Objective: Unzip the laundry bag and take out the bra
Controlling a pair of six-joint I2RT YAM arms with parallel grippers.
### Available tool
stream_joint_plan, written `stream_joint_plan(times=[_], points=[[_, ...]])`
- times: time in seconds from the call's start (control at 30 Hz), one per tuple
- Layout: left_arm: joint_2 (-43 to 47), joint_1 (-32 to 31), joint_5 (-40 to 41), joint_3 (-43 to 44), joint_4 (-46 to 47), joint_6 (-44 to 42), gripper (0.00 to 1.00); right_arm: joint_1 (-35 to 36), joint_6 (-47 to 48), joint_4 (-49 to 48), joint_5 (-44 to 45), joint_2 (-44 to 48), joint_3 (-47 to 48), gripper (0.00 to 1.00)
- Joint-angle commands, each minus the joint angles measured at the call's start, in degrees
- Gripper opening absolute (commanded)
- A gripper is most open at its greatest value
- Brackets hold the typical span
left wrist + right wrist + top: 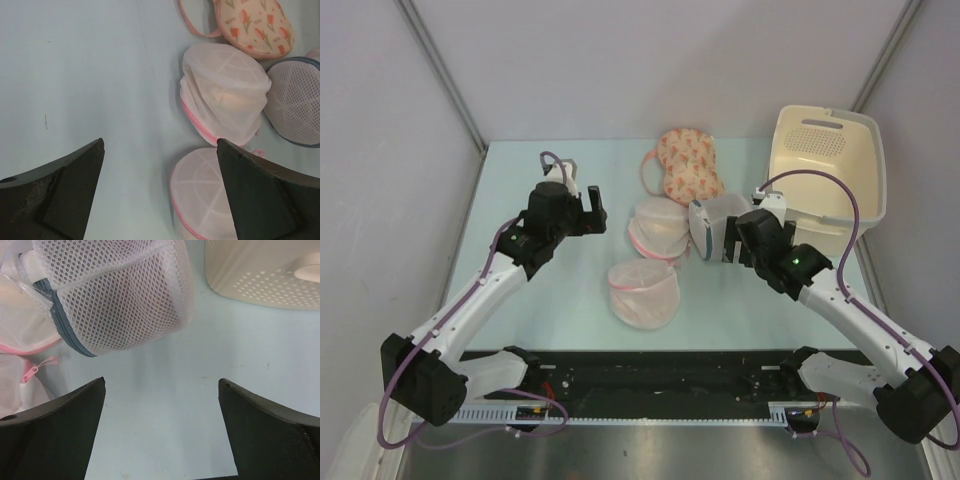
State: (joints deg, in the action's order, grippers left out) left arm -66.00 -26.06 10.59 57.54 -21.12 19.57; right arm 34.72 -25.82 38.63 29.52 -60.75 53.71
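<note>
This is looking like a robotics lab cell, not a home. Plain grey panel walls (650, 60) on metal struts (442, 75) are boxing in a pale green table (520, 190) on three sides. A left arm (470, 300) and a right arm (865, 315) are sitting bolted to a black rail (660, 375) at its near edge, purple cables (810, 172) trailing loose. The laundry bag (120, 295), pink-trimmed mesh pouches (645, 295) and a cream basket (875, 150) are lying on the tabletop.

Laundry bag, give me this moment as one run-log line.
stage: pre-grasp | left hand: open, empty, over table | right hand: open, empty, just short of laundry bag | zip: looks shut
</note>
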Motion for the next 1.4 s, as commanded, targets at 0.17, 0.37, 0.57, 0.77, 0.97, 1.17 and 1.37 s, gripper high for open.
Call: stream_joint_plan(times=[0.17, 0.37, 0.57, 0.77, 0.97, 1.17, 1.37], points=[[1.0, 0.2, 2.0, 0.9, -0.4, 1.6, 1.00, 0.4, 2.3, -6.5, 1.6, 2.4, 5.1, 1.00], [1.0, 0.2, 1.3, 0.8, -0.5, 2.1, 1.00, -2.2, 6.3, -12.4, 8.5, -3.4, 13.2, 1.00], [2.1, 0.3, 2.1, -0.1, -1.6, 2.1, 1.00, -12.6, 10.4, -17.4, 4.3, -12.1, 22.0, 1.00], [3.0, 0.3, 1.9, -1.0, -1.2, 2.9, 1.00, -22.5, 8.3, -15.5, -4.1, -23.8, 28.4, 1.00], [2.4, 0.2, 1.5, 0.0, -2.1, 2.9, 1.00, -26.5, 8.1, -12.8, -9.4, -34.2, 33.9, 1.00], [1.7, 0.2, 0.7, 0.6, -2.8, 2.8, 1.00, -28.5, 8.4, -12.1, -12.0, -42.1, 38.6, 1.00], [2.5, 0.2, 1.4, 1.0, -3.8, 2.4, 1.00, -28.6, 10.7, -10.1, -12.7, -48.1, 45.2, 0.95]])
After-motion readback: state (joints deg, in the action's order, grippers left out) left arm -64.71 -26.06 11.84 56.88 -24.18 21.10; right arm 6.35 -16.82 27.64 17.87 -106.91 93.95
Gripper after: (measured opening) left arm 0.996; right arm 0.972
